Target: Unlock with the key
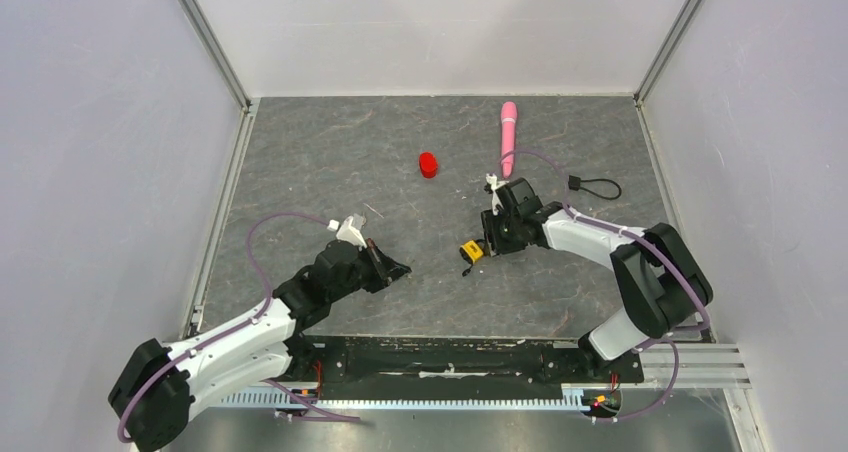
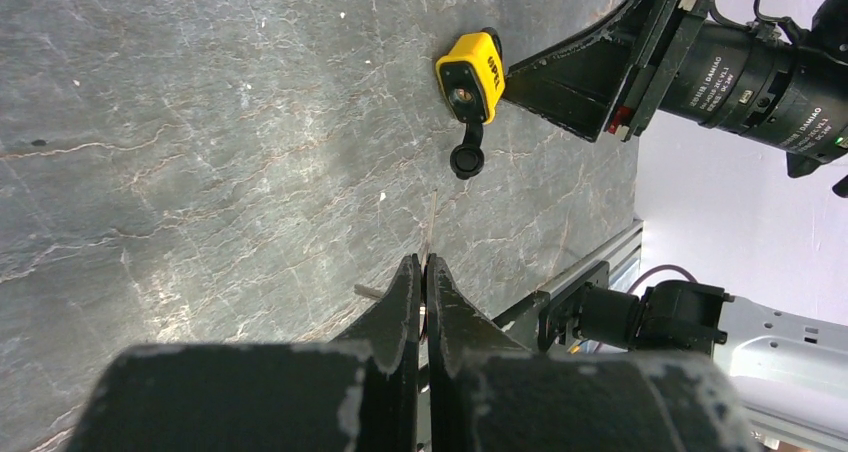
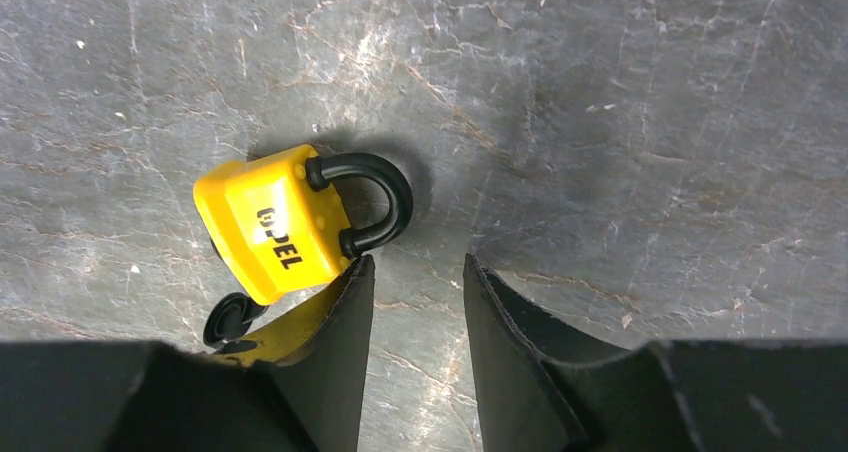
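The small yellow padlock (image 1: 471,251) (image 3: 275,232) lies on the grey slate table, its black shackle (image 3: 375,202) pointing toward my right arm. My right gripper (image 3: 415,267) (image 1: 490,240) stands partly open just behind it. Its left finger (image 3: 345,302) rests against the lock's corner and there is bare table between the jaws. My left gripper (image 2: 424,262) (image 1: 400,269) is shut some way left of the lock, aimed at its keyhole end (image 2: 460,97). A thin silvery sliver, the key (image 2: 430,227), sticks out edge-on from its tips. The lock's black keyhole cover (image 2: 465,159) hangs open.
A red cap (image 1: 428,164), a pink stick (image 1: 509,137) and a black cord with a block end (image 1: 592,184) lie farther back. Grey walls close in the table on three sides. A metal rail (image 1: 450,400) runs along the near edge.
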